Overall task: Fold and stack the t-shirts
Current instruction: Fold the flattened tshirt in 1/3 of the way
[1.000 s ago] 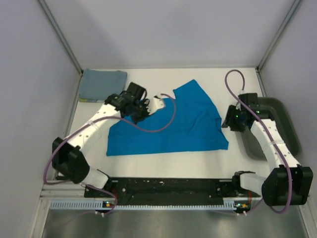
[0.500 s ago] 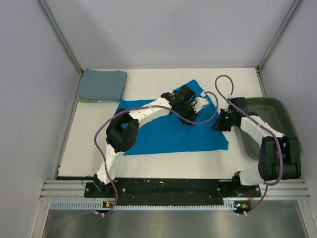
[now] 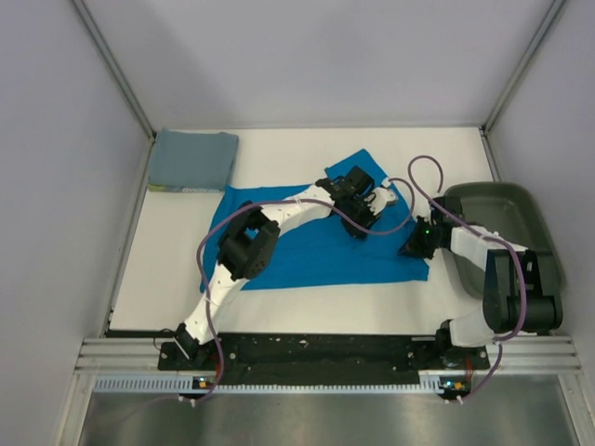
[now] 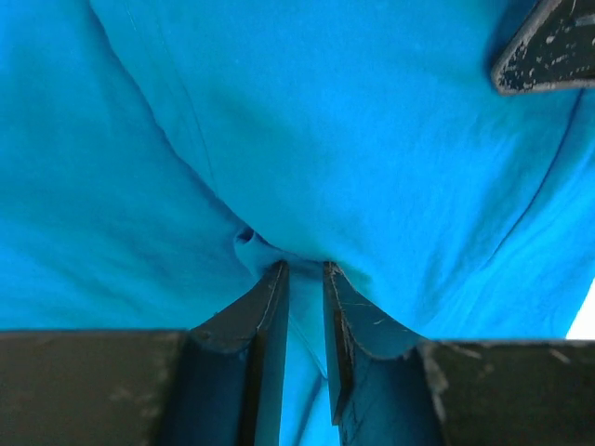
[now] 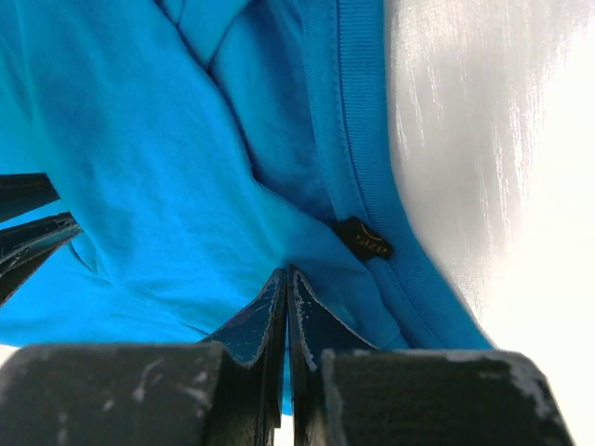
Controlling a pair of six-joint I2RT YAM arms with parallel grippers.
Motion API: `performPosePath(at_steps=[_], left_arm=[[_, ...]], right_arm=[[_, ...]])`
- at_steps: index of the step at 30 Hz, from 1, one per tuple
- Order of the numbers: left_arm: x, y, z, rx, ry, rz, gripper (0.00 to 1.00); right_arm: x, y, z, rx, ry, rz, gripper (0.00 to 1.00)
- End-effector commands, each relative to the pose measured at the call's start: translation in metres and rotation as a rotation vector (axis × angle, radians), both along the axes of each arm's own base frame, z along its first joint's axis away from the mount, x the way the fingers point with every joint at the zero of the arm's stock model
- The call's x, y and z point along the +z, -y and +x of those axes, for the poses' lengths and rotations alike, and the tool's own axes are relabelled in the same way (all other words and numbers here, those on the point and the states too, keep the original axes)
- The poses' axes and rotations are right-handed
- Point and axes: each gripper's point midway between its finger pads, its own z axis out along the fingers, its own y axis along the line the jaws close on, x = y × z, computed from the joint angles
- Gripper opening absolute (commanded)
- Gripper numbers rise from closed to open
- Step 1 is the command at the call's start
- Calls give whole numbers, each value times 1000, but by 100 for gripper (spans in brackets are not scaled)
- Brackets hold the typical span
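Seemingly to lift a fold, the left gripper's [image 4: 305, 269] jaws pinch a ridge of the cobalt blue t-shirt [image 3: 316, 253] lying mid-way across the worktop [image 3: 307, 149], while the right gripper's [image 5: 286, 275] jaws clamp cloth beside its collar [image 5: 361, 111].

Enclosed cell. Pale grey walls [image 3: 56, 139] on 3 sides: one well left of left gripper [image 4: 305, 269], one beyond both grippers, one right of right gripper [image 5: 286, 274]. Alu corner posts [image 3: 116, 70] slant up at both far corners. White matte tabletop [image 3: 279, 149]; bright glare streaks on it just right of right gripper in wrist view. Dark green tray [image 3: 511, 209] near right gripper, on its right, by the wall. Behind the grippers, at near edge: metal rail [image 3: 279, 381], brushed metal surface [image 3: 279, 423] below. Light even, diffuse, shadows soft.
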Motion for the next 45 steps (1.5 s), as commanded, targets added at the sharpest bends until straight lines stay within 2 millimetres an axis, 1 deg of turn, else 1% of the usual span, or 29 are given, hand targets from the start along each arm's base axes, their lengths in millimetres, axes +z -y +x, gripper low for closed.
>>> performPosePath(at_steps=[1, 3, 4, 7, 9, 11, 15, 16, 17, 20, 21, 22, 24, 25, 29, 31, 32, 34, 37, 42, 45], left_arm=[[19, 16, 20, 18, 89, -42, 26], [18, 17, 21, 20, 101, -35, 26], [19, 18, 22, 22, 115, -31, 28], [25, 18, 32, 47, 167, -25, 41], [28, 20, 40, 50, 203, -34, 43], [29, 24, 42, 37, 219, -44, 43], [17, 26, 36, 15, 180, -41, 41], [15, 28, 32, -1, 159, -51, 39], [15, 29, 29, -14, 148, -59, 34], [19, 35, 22, -50, 128, -87, 11], [20, 34, 23, -53, 133, -87, 0], [21, 33, 23, -55, 137, -82, 0], [27, 24, 30, -24, 166, -52, 0], [29, 18, 35, 2, 188, -27, 0], [46, -9, 54, 59, 313, 53, 0], [50, -19, 55, 63, 355, 80, 0], [50, -21, 55, 64, 366, 85, 0], [57, -26, 57, 85, 389, 83, 0], [59, -30, 62, 111, 413, 100, 0], [60, -48, 83, 197, 488, 175, 0], [57, -59, 85, 219, 479, 199, 0]], right_arm=[[-4, 2, -1, -15, 13, 0, 0], [-6, 2, -5, -14, 4, -1, 0], [-7, 3, -6, -14, -1, -3, 0], [-11, 3, -11, -15, -13, -7, 0], [-12, 4, -14, -13, -16, -12, 0], [-11, 5, -14, -11, -13, -15, 0], [-11, 6, -14, -5, -9, -23, 0], [-11, 6, -15, -4, -8, -25, 0], [-11, 7, -14, -7, -7, -28, 0], [-14, 8, -17, -9, -21, -32, 0], [-15, 8, -18, -13, -27, -35, 0], [-16, 10, -20, -16, -32, -42, 0], [-16, 12, -21, -26, -33, -53, 0], [-18, 20, -21, -59, -42, -61, 0], [-22, 25, -27, -68, -60, -87, 0], [-24, 26, -30, -70, -67, -90, 0], [-24, 26, -31, -66, -69, -92, 0], [-24, 26, -31, -66, -68, -92, 0], [-25, 27, -31, -68, -71, -93, 0], [-24, 30, -33, -69, -70, -99, 0], [-22, 31, -34, -72, -68, -99, 0]])
